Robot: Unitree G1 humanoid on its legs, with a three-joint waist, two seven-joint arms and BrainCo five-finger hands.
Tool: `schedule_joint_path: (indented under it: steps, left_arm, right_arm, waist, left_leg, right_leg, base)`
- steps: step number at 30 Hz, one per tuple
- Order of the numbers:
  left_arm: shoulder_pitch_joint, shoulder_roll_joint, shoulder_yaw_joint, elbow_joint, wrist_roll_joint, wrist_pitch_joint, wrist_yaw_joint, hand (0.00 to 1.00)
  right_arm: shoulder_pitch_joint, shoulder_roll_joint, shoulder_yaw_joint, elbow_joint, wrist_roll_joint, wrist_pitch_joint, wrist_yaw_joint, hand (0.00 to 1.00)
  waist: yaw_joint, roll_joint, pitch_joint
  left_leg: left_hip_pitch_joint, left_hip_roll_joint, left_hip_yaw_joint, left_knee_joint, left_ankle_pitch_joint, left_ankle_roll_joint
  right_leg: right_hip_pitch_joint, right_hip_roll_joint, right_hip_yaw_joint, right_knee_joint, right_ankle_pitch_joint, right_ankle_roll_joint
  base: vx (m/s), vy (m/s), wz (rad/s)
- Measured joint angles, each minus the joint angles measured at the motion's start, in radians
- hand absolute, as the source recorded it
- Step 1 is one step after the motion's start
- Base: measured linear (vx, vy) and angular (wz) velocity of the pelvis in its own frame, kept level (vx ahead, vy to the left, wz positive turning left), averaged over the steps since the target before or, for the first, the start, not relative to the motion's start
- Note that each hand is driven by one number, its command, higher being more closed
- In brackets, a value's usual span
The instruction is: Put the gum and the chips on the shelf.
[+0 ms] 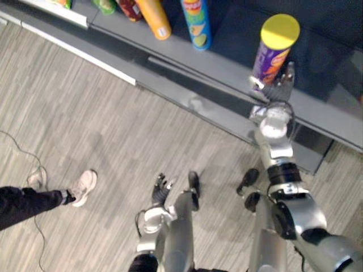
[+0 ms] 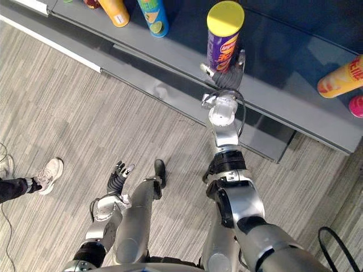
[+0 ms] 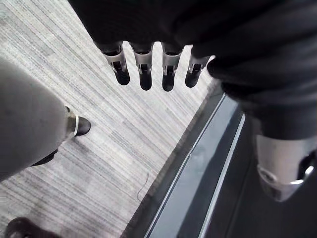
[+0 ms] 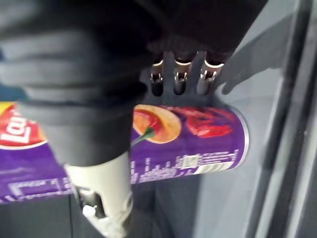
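A purple chips can (image 1: 272, 54) with a yellow lid stands upright on the grey shelf (image 1: 326, 113). My right hand (image 2: 227, 78) reaches up to the can's lower part. Its thumb sits on one side of the can and its straight fingers (image 4: 179, 79) on the other. The right wrist view has the can's purple side (image 4: 193, 144) just past the fingers, and the hand looks open around it. My left hand (image 1: 161, 187) hangs low over the wooden floor, open and holding nothing, its fingers (image 3: 144, 74) relaxed.
Further left on the shelf stand an orange can (image 1: 154, 17) and a blue can (image 1: 197, 22). To the right an orange can (image 2: 340, 76) stands upright by a pink item (image 2: 356, 105). A person's shoe (image 1: 84, 186) rests on the floor at left.
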Motion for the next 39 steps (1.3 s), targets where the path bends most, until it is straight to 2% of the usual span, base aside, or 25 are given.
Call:
schedule_joint_path:
  steps: [1,5,9,15,17,19,21,22,26,29,32,33,38,39]
  left_arm:
    - [0.000,0.000,0.002,0.020,0.004,0.007,0.000,0.00]
    - [-0.002,-0.002,0.022,0.093,0.014,0.017,-0.004,0.00]
    - [-0.001,0.011,0.033,0.147,0.046,0.035,-0.007,0.00]
    - [-0.006,0.013,0.033,0.198,0.058,0.035,-0.025,0.00]
    - [-0.008,0.021,0.049,0.227,0.089,0.036,-0.033,0.00]
    - [-0.008,0.031,0.071,0.273,0.099,0.038,-0.041,0.00]
    - [-0.003,0.056,0.077,0.321,0.127,0.048,-0.045,0.00]
    - [0.007,0.060,0.119,0.359,0.138,0.059,-0.048,0.00]
    - [0.052,0.056,0.220,0.415,0.180,0.081,-0.059,0.00]
    - [0.091,0.047,0.259,0.438,0.211,0.082,-0.081,0.00]
    - [0.118,0.041,0.293,0.454,0.212,0.083,-0.086,0.00]
    - [0.130,0.028,0.325,0.465,0.207,0.093,-0.089,0.00]
    - [0.146,0.006,0.380,0.491,0.192,0.094,-0.098,0.00]
    - [0.158,0.005,0.389,0.493,0.166,0.093,-0.101,0.00]
  right_arm:
    - [0.018,0.006,0.002,0.019,0.019,0.000,0.011,0.00]
    - [0.097,0.008,0.002,0.068,0.030,0.000,0.036,0.00]
    - [0.139,0.005,-0.019,0.099,0.058,-0.002,0.063,0.00]
    - [0.270,0.000,-0.050,0.104,0.068,-0.015,0.088,0.00]
    - [0.335,0.009,-0.043,0.101,0.068,-0.017,0.101,0.00]
    - [0.415,0.016,-0.016,0.081,0.068,-0.016,0.125,0.00]
    - [0.511,0.017,0.021,0.023,0.066,-0.015,0.152,0.00]
    - [0.582,0.016,0.051,-0.022,0.066,-0.016,0.180,0.00]
    - [0.830,0.010,0.107,-0.077,0.053,-0.020,0.287,0.00]
    - [0.973,0.011,0.106,-0.049,0.045,-0.023,0.364,0.00]
    - [1.038,0.013,0.097,0.024,0.043,-0.024,0.404,0.00]
    - [1.067,0.022,0.053,0.123,0.020,-0.022,0.422,0.00]
    - [1.043,0.051,-0.098,0.257,0.013,-0.040,0.426,0.00]
    - [1.035,0.049,-0.165,0.323,0.013,-0.039,0.414,0.00]
  waist:
    - [-0.001,-0.010,-0.005]
    - [-0.010,-0.012,-0.006]
    - [-0.028,-0.026,-0.013]
    - [-0.034,-0.033,-0.016]
    - [-0.038,-0.045,-0.022]
    - [-0.057,-0.050,-0.024]
    - [-0.076,-0.066,-0.035]
    - [-0.088,-0.077,-0.056]
    - [-0.109,-0.117,-0.145]
    - [-0.123,-0.115,-0.202]
    - [-0.140,-0.113,-0.239]
    - [-0.140,-0.106,-0.265]
    - [-0.139,-0.096,-0.313]
    - [-0.137,-0.089,-0.327]
  left_leg:
    - [0.012,0.007,0.006,-0.002,-0.002,-0.002]
    - [0.070,0.025,0.011,-0.007,-0.013,-0.011]
    - [0.105,0.032,0.023,-0.021,-0.015,-0.014]
    - [0.187,0.055,0.043,-0.035,-0.027,-0.025]
    - [0.229,0.062,0.061,-0.056,-0.029,-0.027]
    - [0.276,0.064,0.060,-0.085,-0.029,-0.028]
    - [0.328,0.061,0.064,-0.127,-0.029,-0.029]
    - [0.350,0.059,0.065,-0.149,-0.027,-0.032]
    - [0.449,0.047,0.117,-0.240,-0.025,-0.035]
    - [0.526,0.030,0.153,-0.306,-0.026,-0.035]
    - [0.576,0.019,0.171,-0.346,-0.022,-0.035]
    - [0.623,0.004,0.184,-0.379,-0.020,-0.034]
    - [0.696,-0.021,0.211,-0.426,-0.022,-0.029]
    - [0.722,-0.031,0.216,-0.445,-0.025,-0.028]
  right_leg:
    - [0.008,0.007,0.001,-0.005,0.000,0.000]
    - [0.069,0.030,0.001,-0.029,0.000,0.000]
    - [0.095,0.040,0.003,-0.046,0.002,0.002]
    - [0.170,0.067,0.007,-0.077,0.005,0.007]
    - [0.200,0.088,0.022,-0.105,0.010,0.015]
    - [0.253,0.117,0.031,-0.161,0.021,0.029]
    - [0.294,0.139,0.047,-0.214,0.035,0.048]
    - [0.317,0.155,0.056,-0.255,0.045,0.062]
    - [0.401,0.193,0.106,-0.389,0.105,0.066]
    - [0.469,0.201,0.136,-0.457,0.135,0.072]
    - [0.514,0.202,0.149,-0.503,0.154,0.070]
    - [0.555,0.200,0.161,-0.535,0.162,0.070]
    - [0.612,0.195,0.184,-0.582,0.179,0.077]
    - [0.639,0.194,0.187,-0.603,0.183,0.082]
  base:
    - [0.03,-0.034,-0.18]
    - [0.03,-0.028,-0.13]
    - [0.01,-0.016,-0.11]
    - [0.03,-0.012,-0.16]
    - [0.04,-0.010,-0.25]
    - [0.06,0.008,-0.25]
    - [0.08,0.020,-0.33]
    - [0.08,0.030,-0.41]
    - [0.15,0.064,-0.33]
    - [0.15,0.093,-0.25]
    - [0.16,0.114,-0.13]
    - [0.16,0.127,-0.18]
    - [0.14,0.126,-0.12]
    - [0.12,0.106,0.00]
